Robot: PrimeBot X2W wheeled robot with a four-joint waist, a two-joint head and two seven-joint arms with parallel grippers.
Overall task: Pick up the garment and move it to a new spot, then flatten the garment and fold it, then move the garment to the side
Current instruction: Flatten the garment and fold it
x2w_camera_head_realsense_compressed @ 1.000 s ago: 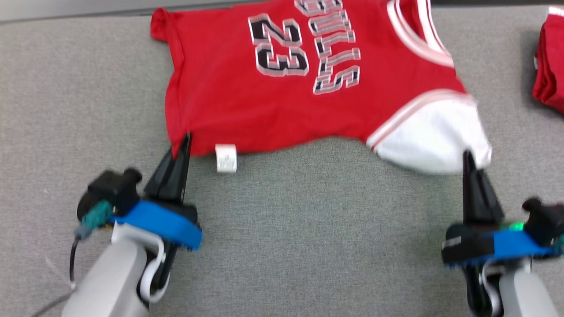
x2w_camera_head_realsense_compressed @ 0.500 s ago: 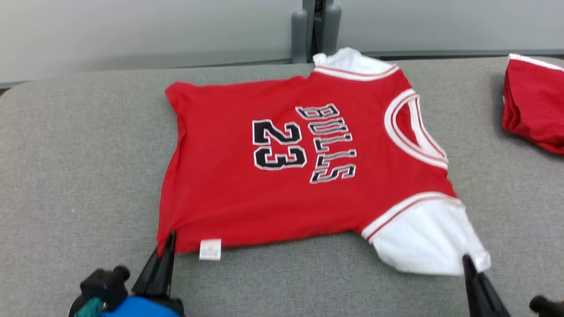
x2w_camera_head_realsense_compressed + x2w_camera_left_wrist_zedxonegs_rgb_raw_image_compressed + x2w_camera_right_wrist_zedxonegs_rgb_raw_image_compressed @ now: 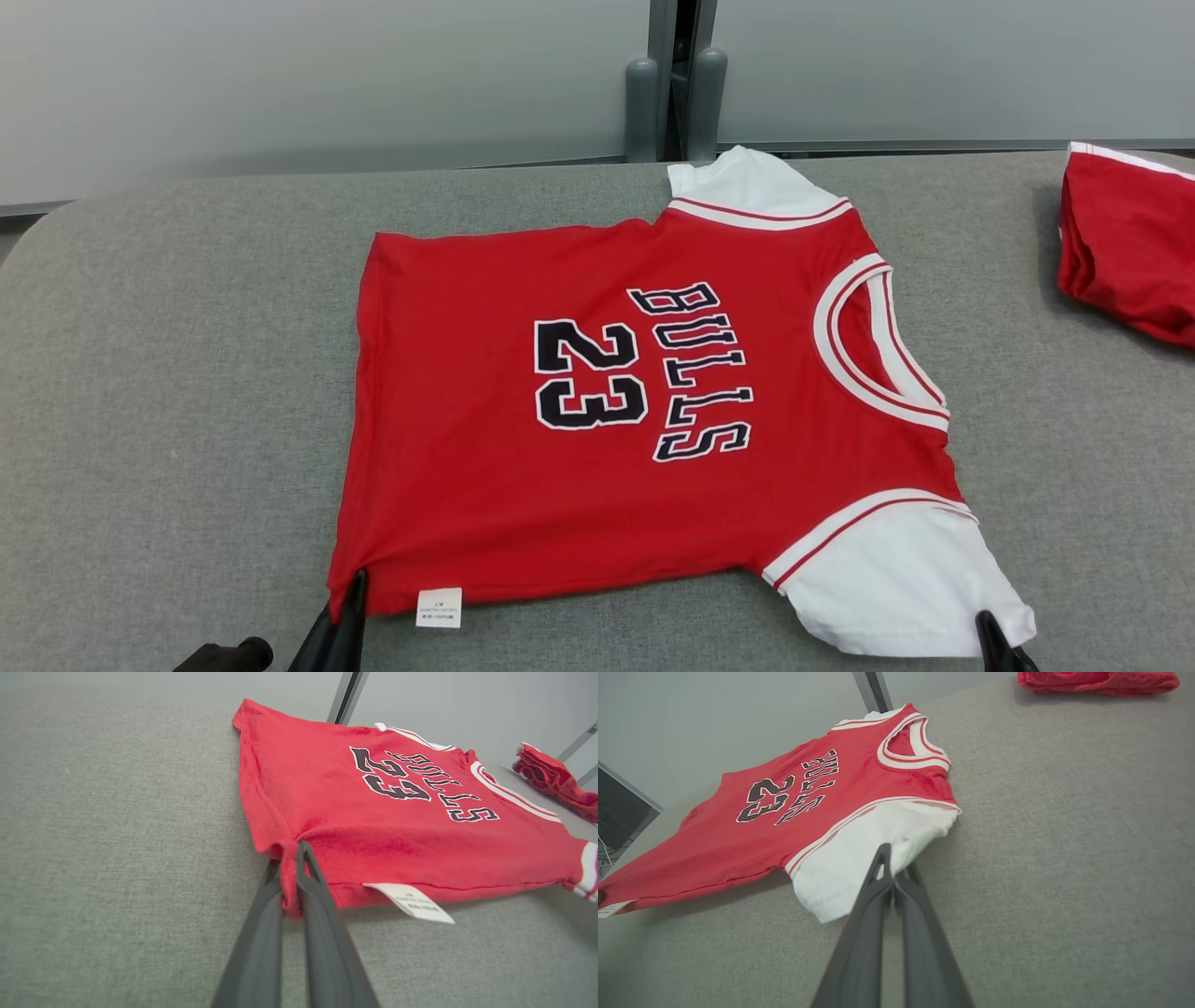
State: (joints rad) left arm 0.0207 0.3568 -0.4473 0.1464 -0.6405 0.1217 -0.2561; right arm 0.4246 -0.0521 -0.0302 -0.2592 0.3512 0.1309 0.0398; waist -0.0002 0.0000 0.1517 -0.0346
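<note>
Between the earlier head frames and this one the camera has tipped upward, so the whole picture has slid down. The garment (image 3: 579,448) now fills the middle of the frame rather than the top, and both grippers sit at the bottom edge with the same holds.

It is a red jersey lying face up and sideways on the grey table (image 3: 168,373), neck opening toward the right of the frame and hem toward the left. It looks nearly flat, with only slight rumpling along the near edge.

At the lower left, the left gripper (image 3: 353,597) is clenched on the near hem corner, just left of the white label (image 3: 439,607). The left wrist view shows red cloth bunched between its fingers. At the lower right, the right gripper (image 3: 991,635) is clamped on the edge of the white sleeve (image 3: 896,579).

Holding the two near corners well apart probably serves to keep that edge taut, so the cloth spreads smooth for folding. Shadows under it in the wrist views suggest it is slightly raised.

Another red cloth (image 3: 1130,252), folded, lies well apart at the right edge.
</note>
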